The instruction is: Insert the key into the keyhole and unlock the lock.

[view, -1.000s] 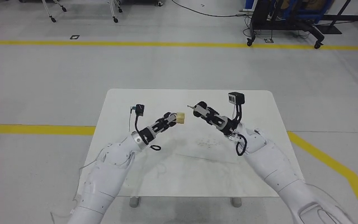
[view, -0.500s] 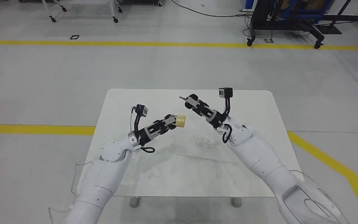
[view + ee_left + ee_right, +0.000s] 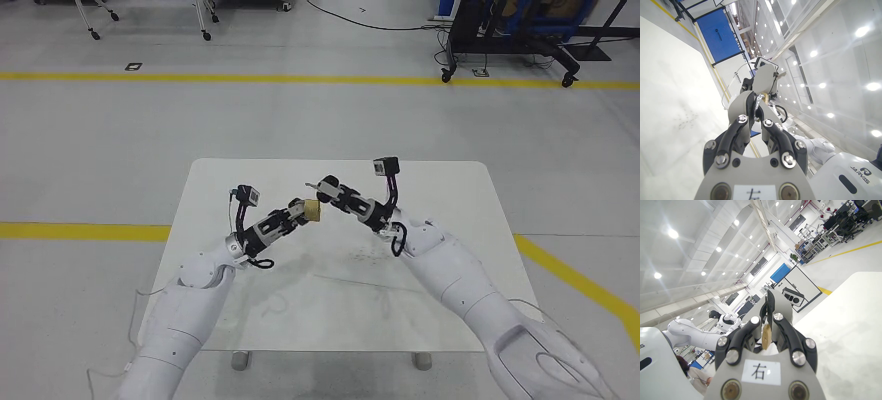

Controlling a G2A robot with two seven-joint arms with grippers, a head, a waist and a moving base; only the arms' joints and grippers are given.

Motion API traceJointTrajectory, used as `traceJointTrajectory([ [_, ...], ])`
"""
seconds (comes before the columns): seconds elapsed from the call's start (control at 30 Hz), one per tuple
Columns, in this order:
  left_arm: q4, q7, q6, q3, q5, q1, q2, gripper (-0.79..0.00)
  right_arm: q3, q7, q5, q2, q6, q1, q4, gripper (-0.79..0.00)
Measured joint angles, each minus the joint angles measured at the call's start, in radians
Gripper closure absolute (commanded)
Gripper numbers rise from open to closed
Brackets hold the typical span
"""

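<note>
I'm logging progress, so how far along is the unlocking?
Done: left claw grips the padlock, right claw grips the key, both above the table. In hand: alignment; the key is near the padlock, not in it. Remaining: insert and turn.

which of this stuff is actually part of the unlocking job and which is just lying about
Part of the job:
- lock, held above the table in the left gripper
- key, held in the right gripper, close to the lock

Just there:
- table
- yellow floor line
- black cart
- blue panel
</note>
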Motion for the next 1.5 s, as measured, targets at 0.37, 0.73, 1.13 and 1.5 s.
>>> traceJointTrajectory([
  [0.37,-0.002,0.008,0.015,-0.003,0.010,0.004,0.005,0.000,0.085,0.039,0.005,-0.004,0.000,-0.024,-0.005,0.000],
  [0.73,-0.006,0.075,0.064,-0.004,0.266,-0.016,0.020,0.000,0.103,0.033,-0.006,-0.007,0.000,-0.030,-0.008,0.000],
  [1.13,0.118,-0.076,0.387,0.026,-0.095,-0.069,-0.003,0.000,0.179,-0.109,-0.139,0.022,0.179,-0.173,-0.193,0.000],
  [1.5,0.109,-0.029,0.404,0.036,-0.048,-0.067,-0.003,0.000,0.173,-0.113,-0.129,0.019,0.214,-0.177,-0.218,0.000],
])
